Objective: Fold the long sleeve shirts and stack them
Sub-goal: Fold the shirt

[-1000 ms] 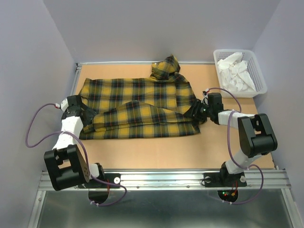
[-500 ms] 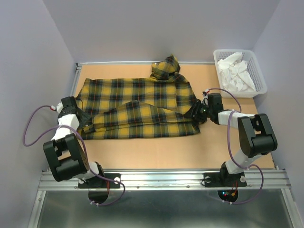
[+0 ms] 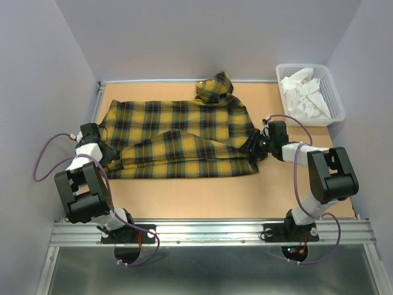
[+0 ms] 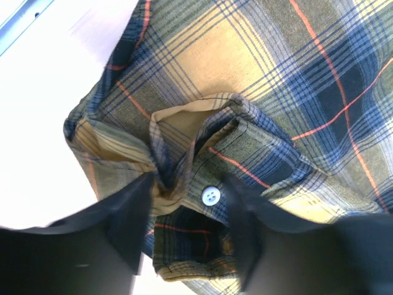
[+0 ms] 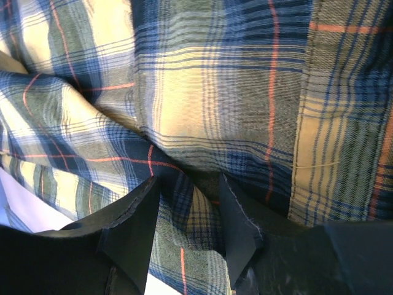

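One long sleeve shirt (image 3: 184, 132), yellow and dark plaid, lies spread across the table with a sleeve folded over its front. Its collar end (image 3: 215, 89) is bunched up at the back. My left gripper (image 3: 103, 152) sits at the shirt's left end. In the left wrist view the left gripper (image 4: 190, 196) is closing round the sleeve cuff (image 4: 184, 141), which puckers between the fingers beside a white button (image 4: 210, 195). My right gripper (image 3: 253, 147) is at the shirt's right edge. The right wrist view shows the right gripper (image 5: 187, 203) part open round a thick fold of the plaid cloth (image 5: 202, 221).
A white basket (image 3: 336, 115) holding crumpled white cloths (image 3: 304, 89) stands at the back right corner. Walls close in the table on the left, back and right. Bare tabletop (image 3: 196, 193) runs along the front between the shirt and the arm bases.
My left arm has swung its elbow back and to the left, and its jaws have narrowed onto the cuff. The right arm and the shirt's body have not moved.
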Available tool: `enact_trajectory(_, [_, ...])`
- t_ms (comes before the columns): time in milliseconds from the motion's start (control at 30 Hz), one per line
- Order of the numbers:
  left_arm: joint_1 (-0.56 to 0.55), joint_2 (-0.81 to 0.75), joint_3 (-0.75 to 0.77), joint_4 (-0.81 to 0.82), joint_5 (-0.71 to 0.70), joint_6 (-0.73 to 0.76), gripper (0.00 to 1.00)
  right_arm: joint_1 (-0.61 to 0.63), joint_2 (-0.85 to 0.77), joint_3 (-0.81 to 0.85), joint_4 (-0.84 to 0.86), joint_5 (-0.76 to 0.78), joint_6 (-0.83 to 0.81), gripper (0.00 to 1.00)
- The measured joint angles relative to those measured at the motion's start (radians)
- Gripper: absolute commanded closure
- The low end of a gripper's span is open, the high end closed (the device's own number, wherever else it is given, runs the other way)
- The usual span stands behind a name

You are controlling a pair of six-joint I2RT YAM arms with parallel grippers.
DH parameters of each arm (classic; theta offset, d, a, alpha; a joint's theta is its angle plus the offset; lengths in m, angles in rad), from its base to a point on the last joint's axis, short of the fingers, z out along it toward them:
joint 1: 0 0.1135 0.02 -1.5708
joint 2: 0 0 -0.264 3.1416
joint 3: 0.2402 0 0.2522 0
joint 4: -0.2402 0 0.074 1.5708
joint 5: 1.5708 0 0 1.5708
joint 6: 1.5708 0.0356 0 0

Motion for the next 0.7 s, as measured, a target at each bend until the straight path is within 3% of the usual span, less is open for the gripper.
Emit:
enact_trajectory(133, [0.000,0.000,0.019,-0.007,0.010,0.008,0.51,-0.001,0.000,0.002,-0.022,0.063,-0.003,0.53])
enact_trajectory(467, [-0.001,-0.060,0.023,-0.064,0.058,0.011,0.26,-0.124,0.028,0.093,-0.145,0.177,0.000,0.54])
enact_trajectory(700, [-0.009,-0.124,0.023,-0.081,0.109,0.012,0.24,-0.140,0.005,0.122,-0.222,0.231,-0.044,0.53])
